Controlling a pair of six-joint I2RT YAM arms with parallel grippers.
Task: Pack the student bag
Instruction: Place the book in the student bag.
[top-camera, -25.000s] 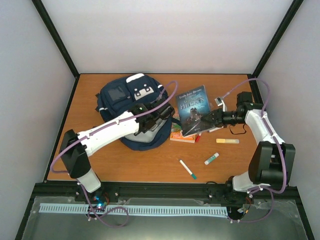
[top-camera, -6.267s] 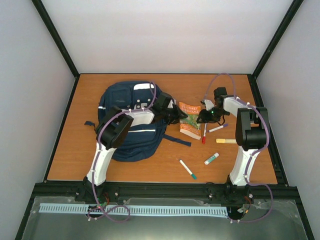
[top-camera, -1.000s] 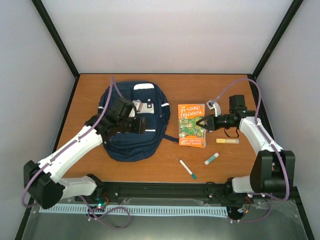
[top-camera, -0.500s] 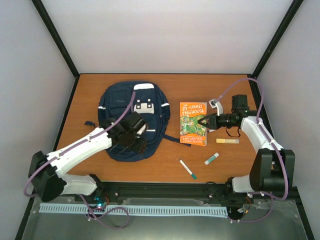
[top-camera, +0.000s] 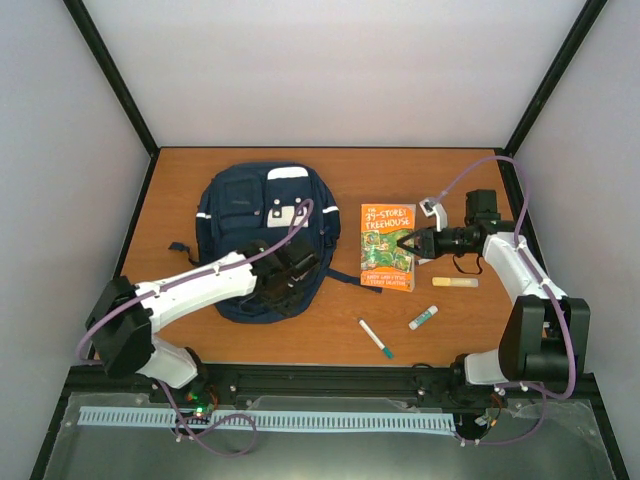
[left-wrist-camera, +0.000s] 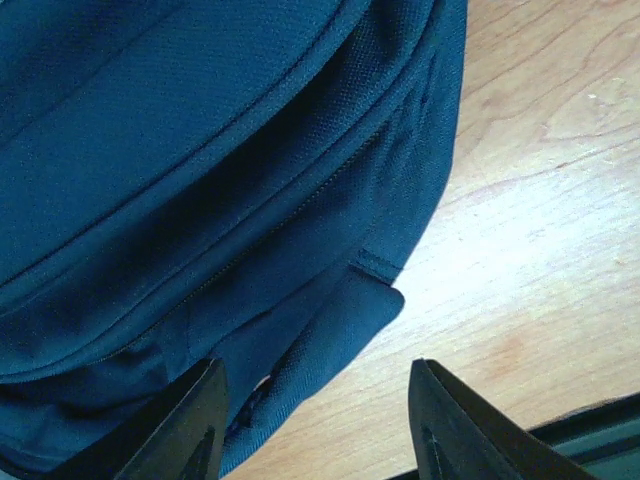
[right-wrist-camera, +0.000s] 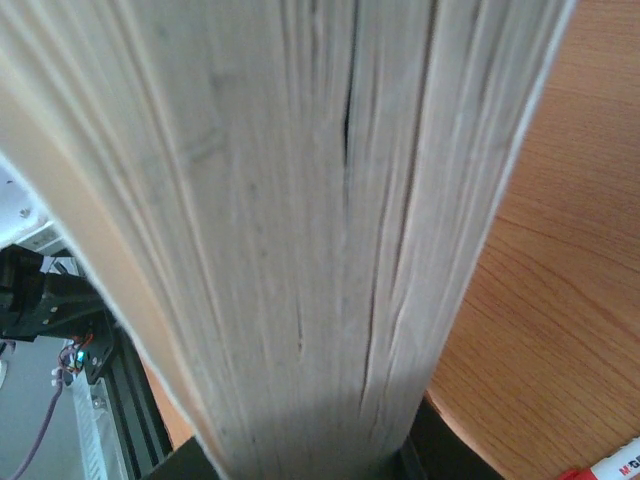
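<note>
Student bag (top-camera: 255, 225): large navy blue fabric backpack with white reflective stripes. It lies flat, front face up, on the left-centre of the orange-brown wooden table (top-camera: 470, 190). No mouth shows open in the overhead view. The left wrist view shows a seam or zip line along the lower edge, but I cannot tell whether it is undone.

Left gripper (top-camera: 290, 272): over the bag's near right corner. Jaws stand apart with nothing clamped. A small fabric tab (left-wrist-camera: 345, 320) at the bag's hem sits just ahead of the gap.

Right gripper (top-camera: 408, 243): closed on the right-hand edge of the orange paperback book (top-camera: 387, 247), which sits cover up, just right of the bag. The page block fills the right wrist view. I cannot tell whether the book is lifted clear of the table.

Loose items on the table, well apart from the bag:
- yellow highlighter (top-camera: 455, 282)
- white marker pen with green cap (top-camera: 376, 338)
- small white-and-green tube (top-camera: 424, 318)

Step in hand (judgement): loading the book, with the left arm setting up to hold or open the bag.

Next move calls for:
- The left jaws take a firm hold of fabric or a zip pull.
- The compartment is spread wide enough for the book.
- The right arm brings the book across edge-first without dragging the bag.
</note>
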